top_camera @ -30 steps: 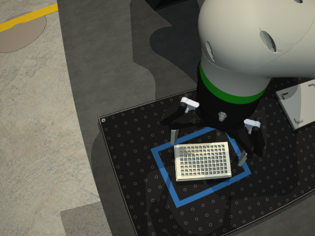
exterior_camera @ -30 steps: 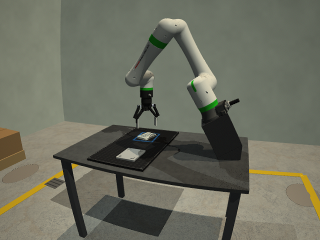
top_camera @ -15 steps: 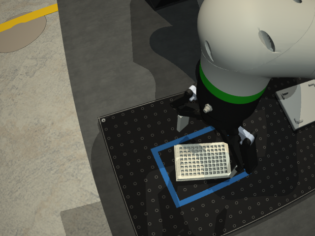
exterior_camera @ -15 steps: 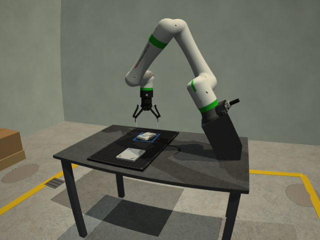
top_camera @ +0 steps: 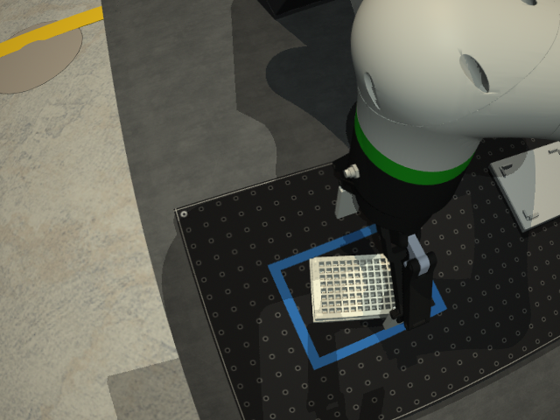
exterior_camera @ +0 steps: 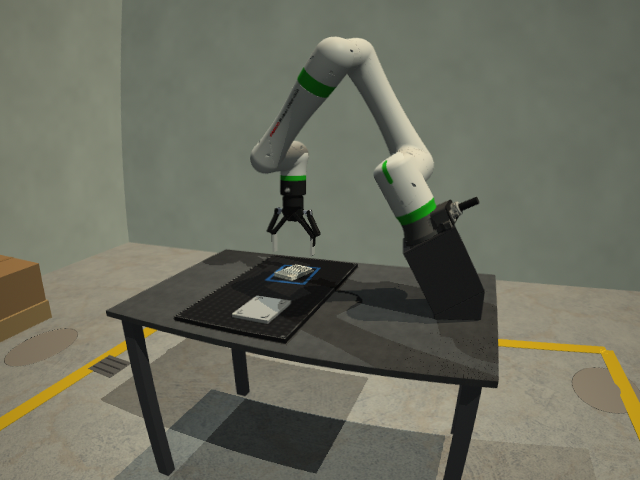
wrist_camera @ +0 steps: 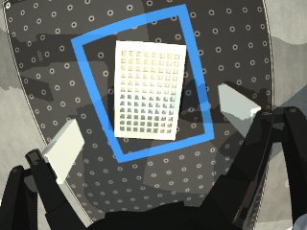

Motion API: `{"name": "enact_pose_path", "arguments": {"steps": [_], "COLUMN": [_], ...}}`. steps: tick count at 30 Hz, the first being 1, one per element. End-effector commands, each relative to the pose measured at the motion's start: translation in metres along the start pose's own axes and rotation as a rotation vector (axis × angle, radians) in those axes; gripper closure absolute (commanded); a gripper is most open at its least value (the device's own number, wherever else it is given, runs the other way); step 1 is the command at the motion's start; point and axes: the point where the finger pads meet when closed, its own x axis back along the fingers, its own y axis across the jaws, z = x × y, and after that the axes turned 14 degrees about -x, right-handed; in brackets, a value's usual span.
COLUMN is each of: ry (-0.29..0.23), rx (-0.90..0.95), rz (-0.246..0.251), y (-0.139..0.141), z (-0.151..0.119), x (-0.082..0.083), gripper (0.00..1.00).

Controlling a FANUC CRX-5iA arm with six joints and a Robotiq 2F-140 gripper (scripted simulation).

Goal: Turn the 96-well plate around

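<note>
I see the well plate [top_camera: 351, 288] lying flat on the black perforated board [top_camera: 234, 271], inside the blue taped outline [top_camera: 289, 307], skewed a little against the tape. From the top camera its cut-off corner looks to be the upper right one, nearest the arm's wrist. The gripper [exterior_camera: 292, 240] hangs above the plate with its fingers spread wide and nothing between them; from the side camera I see clear air between the fingertips [exterior_camera: 273, 242] and the plate. Through the wrist camera the plate sits between the two pale finger pads, well below them.

The grey nest [exterior_camera: 261, 308] lies on the same board, nearer the front edge of the desk [exterior_camera: 413, 356], well apart from the plate, and nothing sits in it. I see small marks at its corners, too small to read. There is red lettering along the arm's white forearm [exterior_camera: 283, 117], also too small for me to read.
</note>
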Motion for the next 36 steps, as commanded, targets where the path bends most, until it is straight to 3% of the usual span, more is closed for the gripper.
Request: {"name": "enact_pose_path", "arguments": {"steps": [1, 7, 36], "ry": [0.027, 0.027, 0.027], "rx": [-0.196, -0.300, -0.300], "rz": [-0.001, 0.000, 0.000], "y": [-0.0002, -0.0002, -0.0002], "z": [0.0000, 0.0000, 0.0000], "x": [0.0001, 0.0001, 0.0001], "gripper": [0.00, 0.00, 0.00]}}
